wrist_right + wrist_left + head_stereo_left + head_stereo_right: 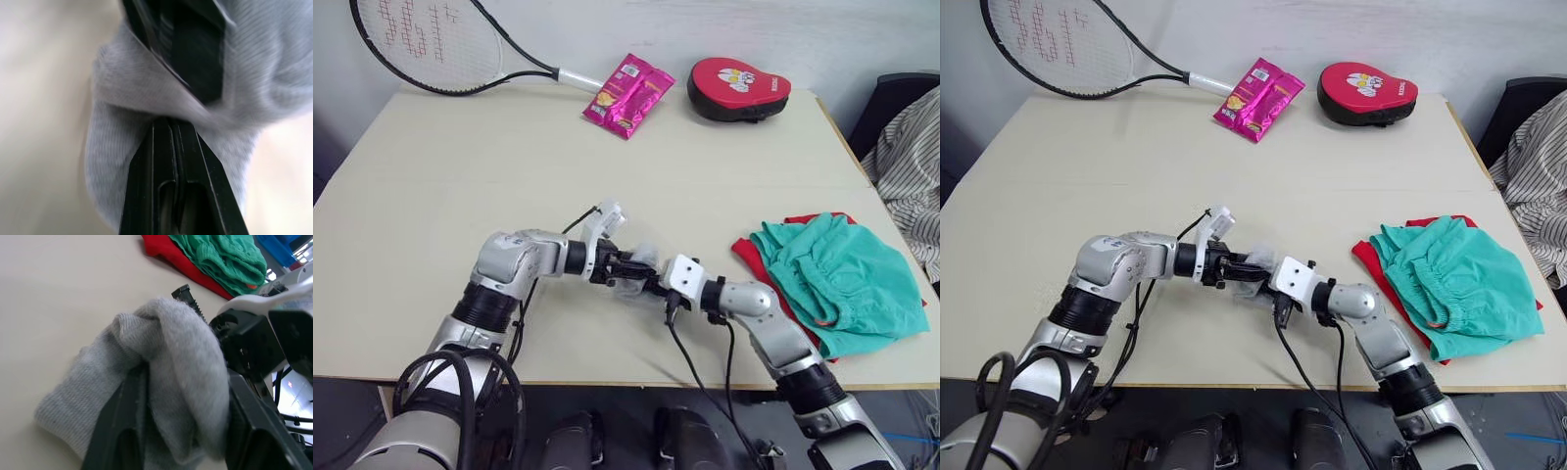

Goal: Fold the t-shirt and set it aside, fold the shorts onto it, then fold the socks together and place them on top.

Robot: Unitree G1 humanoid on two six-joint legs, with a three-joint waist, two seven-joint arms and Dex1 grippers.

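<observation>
nearly there: at the tabletop's [431, 157] near edge the left pincer [628, 264] and right pincer [653, 282] meet, only the right clenched on the grey socks [161, 382], folding unfinished. farther right, the shorts [837, 269] lie folded on the t-shirt [751, 257]; placing socks remains.

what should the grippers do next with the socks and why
Probably finish tucking the socks into one bundle: both the left gripper and right gripper meet in the grey knit, while the shorts already lie on the t-shirt.
</observation>
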